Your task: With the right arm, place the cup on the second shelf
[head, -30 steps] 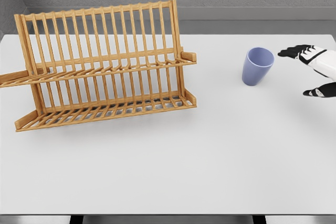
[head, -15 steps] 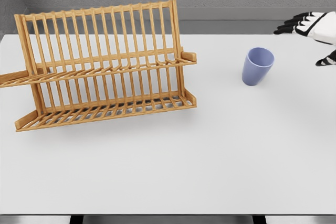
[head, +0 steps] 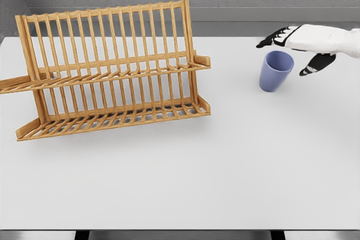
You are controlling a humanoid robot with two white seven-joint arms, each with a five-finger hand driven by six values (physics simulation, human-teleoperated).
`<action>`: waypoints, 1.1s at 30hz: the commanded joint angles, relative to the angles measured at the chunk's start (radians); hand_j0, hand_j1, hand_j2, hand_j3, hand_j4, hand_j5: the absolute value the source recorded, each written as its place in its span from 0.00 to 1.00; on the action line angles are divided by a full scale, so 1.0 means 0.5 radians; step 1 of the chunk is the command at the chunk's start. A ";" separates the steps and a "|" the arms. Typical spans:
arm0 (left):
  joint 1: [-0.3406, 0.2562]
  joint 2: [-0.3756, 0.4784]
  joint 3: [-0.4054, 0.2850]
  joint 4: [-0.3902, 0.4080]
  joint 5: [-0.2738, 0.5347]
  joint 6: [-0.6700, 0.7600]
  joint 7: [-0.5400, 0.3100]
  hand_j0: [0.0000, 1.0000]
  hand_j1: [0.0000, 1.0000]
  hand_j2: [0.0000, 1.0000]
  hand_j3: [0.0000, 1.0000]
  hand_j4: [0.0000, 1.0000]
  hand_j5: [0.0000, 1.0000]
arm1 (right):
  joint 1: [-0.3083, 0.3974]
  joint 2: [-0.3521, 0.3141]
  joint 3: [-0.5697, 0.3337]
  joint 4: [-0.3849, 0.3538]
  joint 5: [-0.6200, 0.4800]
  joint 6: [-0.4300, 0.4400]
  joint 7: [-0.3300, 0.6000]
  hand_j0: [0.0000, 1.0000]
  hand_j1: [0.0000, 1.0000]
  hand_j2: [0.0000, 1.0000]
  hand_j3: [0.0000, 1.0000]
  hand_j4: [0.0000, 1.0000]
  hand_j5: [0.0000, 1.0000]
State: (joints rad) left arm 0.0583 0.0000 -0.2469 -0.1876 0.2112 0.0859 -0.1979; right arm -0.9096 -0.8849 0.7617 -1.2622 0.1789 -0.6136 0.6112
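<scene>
A blue-violet cup (head: 275, 71) stands upright on the white table (head: 225, 155), right of the middle. My right hand (head: 289, 51) hovers just above and behind the cup's rim, its fingers (head: 271, 40) spread and its thumb (head: 313, 64) down to the cup's right, holding nothing. The wooden dish rack (head: 109, 71) with two slatted shelves stands at the left, and nothing rests on either shelf. The left arm is out of view.
A grey wall and ledge (head: 253, 15) run along the back edge of the table. Bare tabletop lies between the rack and the cup, and across the whole front.
My right hand came in from the right edge, rose toward the back, then swung left and now hangs over the cup. The cup and the rack have not moved.
</scene>
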 commanded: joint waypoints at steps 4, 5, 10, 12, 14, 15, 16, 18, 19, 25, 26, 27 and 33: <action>0.000 0.000 0.000 0.001 0.001 0.000 0.000 1.00 1.00 1.00 1.00 1.00 1.00 | -0.009 0.061 0.106 0.168 0.020 0.006 -0.001 1.00 1.00 1.00 1.00 1.00 1.00; 0.000 0.000 0.000 0.001 0.001 0.000 -0.003 1.00 1.00 1.00 1.00 1.00 1.00 | -0.009 0.076 0.133 0.202 0.020 0.006 -0.001 1.00 1.00 1.00 1.00 1.00 1.00; 0.000 0.000 0.000 0.001 0.001 0.000 0.000 1.00 1.00 1.00 1.00 1.00 1.00 | -0.129 0.193 0.228 0.417 0.020 0.006 -0.001 1.00 1.00 1.00 1.00 1.00 1.00; 0.000 0.000 0.000 0.001 0.001 0.000 0.000 1.00 1.00 1.00 1.00 1.00 1.00 | -0.141 0.217 0.231 0.460 0.047 0.006 -0.001 1.00 1.00 1.00 1.00 1.00 1.00; 0.000 0.000 0.000 0.001 0.001 0.000 0.000 1.00 1.00 1.00 1.00 1.00 1.00 | -0.144 0.230 0.238 0.503 0.050 0.006 -0.001 1.00 1.00 1.00 1.00 1.00 1.00; 0.000 0.000 0.000 -0.002 0.001 0.000 0.000 1.00 1.00 1.00 1.00 1.00 1.00 | -0.144 0.230 0.241 0.506 0.066 0.006 -0.001 1.00 1.00 1.00 1.00 1.00 1.00; 0.000 0.000 0.000 0.001 0.001 0.000 0.000 1.00 1.00 1.00 1.00 1.00 1.00 | -0.144 0.236 0.259 0.539 0.072 0.006 -0.001 1.00 1.00 1.00 1.00 1.00 1.00; 0.000 0.000 0.000 -0.002 0.001 0.000 -0.003 1.00 1.00 1.00 1.00 1.00 1.00 | -0.156 0.251 0.274 0.576 0.072 0.006 -0.001 1.00 1.00 1.00 1.00 1.00 1.00; 0.000 0.000 0.000 0.001 0.001 0.000 0.000 1.00 1.00 1.00 1.00 1.00 1.00 | -0.160 0.266 0.277 0.601 0.072 0.006 -0.001 1.00 1.00 1.00 1.00 1.00 1.00; 0.000 0.000 0.000 0.001 0.001 0.000 0.000 1.00 1.00 1.00 1.00 1.00 1.00 | -0.230 0.343 0.323 0.693 0.072 0.006 -0.001 1.00 1.00 1.00 1.00 1.00 1.00; 0.000 0.000 0.000 0.001 0.001 0.000 0.000 1.00 1.00 1.00 1.00 1.00 1.00 | -0.233 0.352 0.323 0.702 0.072 0.006 -0.001 1.00 1.00 1.00 1.00 1.00 1.00; 0.000 0.000 0.000 0.001 0.001 0.000 0.000 1.00 1.00 1.00 1.00 1.00 1.00 | -0.230 0.355 0.323 0.702 0.072 0.006 -0.001 1.00 1.00 1.00 1.00 1.00 1.00; 0.000 0.000 0.000 0.001 0.001 0.000 0.000 1.00 1.00 1.00 1.00 1.00 1.00 | -0.230 0.359 0.330 0.699 0.072 0.006 -0.001 0.80 0.80 0.80 0.80 0.80 0.80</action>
State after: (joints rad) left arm 0.0583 0.0000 -0.2468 -0.1875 0.2112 0.0859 -0.1978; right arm -1.0247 -0.7066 0.9273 -0.9127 0.2202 -0.6135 0.6112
